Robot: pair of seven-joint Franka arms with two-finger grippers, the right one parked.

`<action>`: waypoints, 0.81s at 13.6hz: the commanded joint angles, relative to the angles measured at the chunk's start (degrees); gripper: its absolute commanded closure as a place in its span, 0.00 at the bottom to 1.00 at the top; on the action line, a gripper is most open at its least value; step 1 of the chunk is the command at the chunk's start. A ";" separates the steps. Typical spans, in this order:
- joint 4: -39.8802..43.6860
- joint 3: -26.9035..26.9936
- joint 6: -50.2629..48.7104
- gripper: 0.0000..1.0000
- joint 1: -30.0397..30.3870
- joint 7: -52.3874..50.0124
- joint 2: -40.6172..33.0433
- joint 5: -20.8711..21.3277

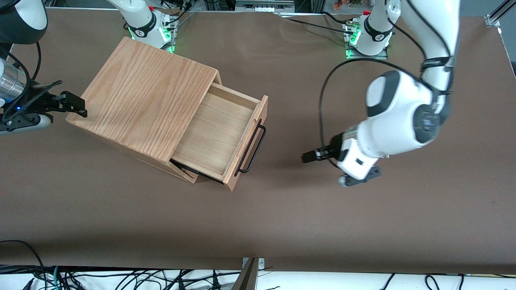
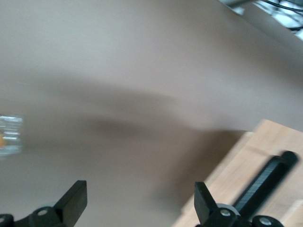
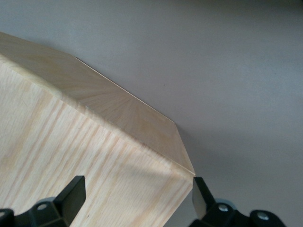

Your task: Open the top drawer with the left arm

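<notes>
Gaping wide, fingers (image 2: 75, 201) clear of the top drawer (image 1: 213, 133), its handle (image 2: 265, 182) partly cut off.

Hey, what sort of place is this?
Probably a robotics lab: a brown-covered table holding an oak box with its top drawer pulled out, the left arm, its gripper open above the table, cables.

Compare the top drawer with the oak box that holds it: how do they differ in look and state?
The top drawer is pulled out and shows a pale, bare inside; the oak box shows a closed flat top with strong grain. The drawer front carries a black bar handle; the box top carries none. Both are light wood. The left arm's gripper hangs apart from the handle, toward the working arm's end, jaws open and holding nothing.
</notes>
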 commanded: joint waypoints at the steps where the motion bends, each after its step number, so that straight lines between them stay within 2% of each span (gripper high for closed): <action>1: -0.81 -0.29 -5.58 0.00 4.90 6.44 -2.34 4.07; 3: -0.81 -0.38 -9.01 0.00 8.50 13.02 -2.95 7.85; 5: -0.81 -0.38 -11.04 0.00 12.37 21.45 -2.96 7.96; 7: -0.55 -0.29 -12.80 0.00 14.41 25.26 -3.65 8.56; 11: -2.12 0.05 -13.69 0.00 16.96 34.64 -6.72 14.10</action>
